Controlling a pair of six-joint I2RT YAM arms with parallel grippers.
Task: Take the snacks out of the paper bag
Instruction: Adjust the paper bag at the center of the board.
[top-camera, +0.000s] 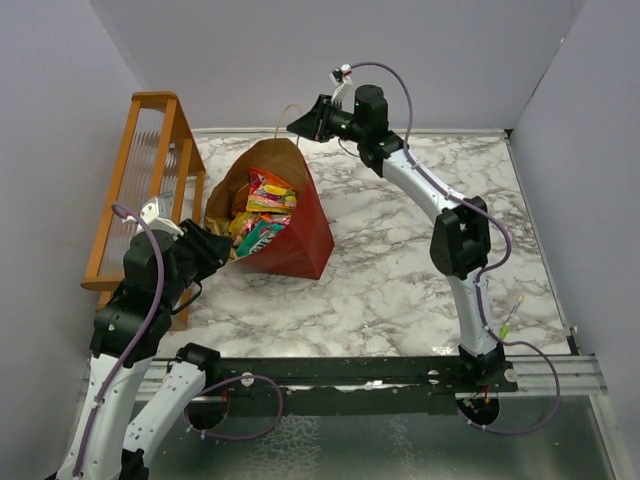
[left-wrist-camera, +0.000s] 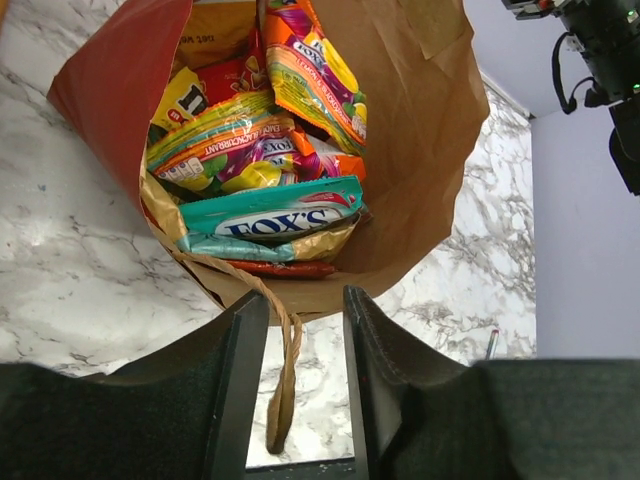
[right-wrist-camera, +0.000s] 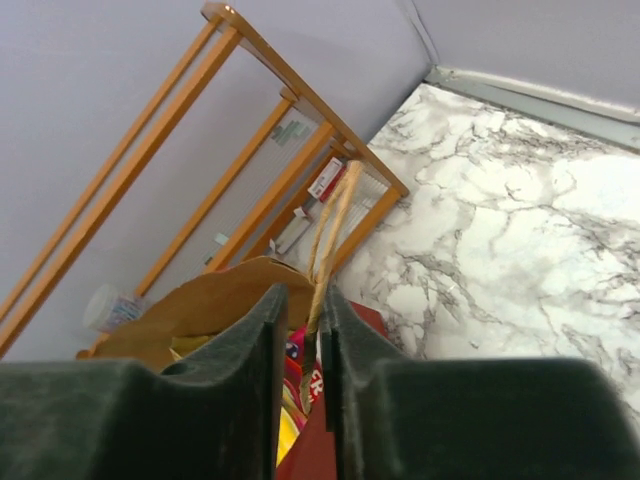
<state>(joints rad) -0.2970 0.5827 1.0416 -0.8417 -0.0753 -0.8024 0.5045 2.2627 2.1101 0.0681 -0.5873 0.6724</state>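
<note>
A white marble tabletop (top-camera: 400, 270) with grey veins sits between plain pale lavender walls (top-camera: 300, 60). An orange wooden rack (top-camera: 150, 160) stands along its left edge, and a thin green pen (top-camera: 510, 320) lies near the right edge.

The paper bag (top-camera: 300, 235), dark red outside and brown inside, rests in the left rear part of the tabletop, just beside the rack. It stands upright with its mouth facing up. The snacks (top-camera: 265, 210) are all inside it, heaped together. A teal packet (left-wrist-camera: 275, 215) lies across the front, with yellow, orange and red packs behind and under it.

The left gripper (left-wrist-camera: 305, 300) is at the bag's mouth. Its fingers are apart, and a tan handle (left-wrist-camera: 285, 370) hangs loose between them, released. The right gripper (right-wrist-camera: 303, 300) is at the bag's rear rim. Its fingers stand close on either side of the other handle (right-wrist-camera: 335, 220) and seem to pinch it, though the close view leaves contact uncertain.
</note>
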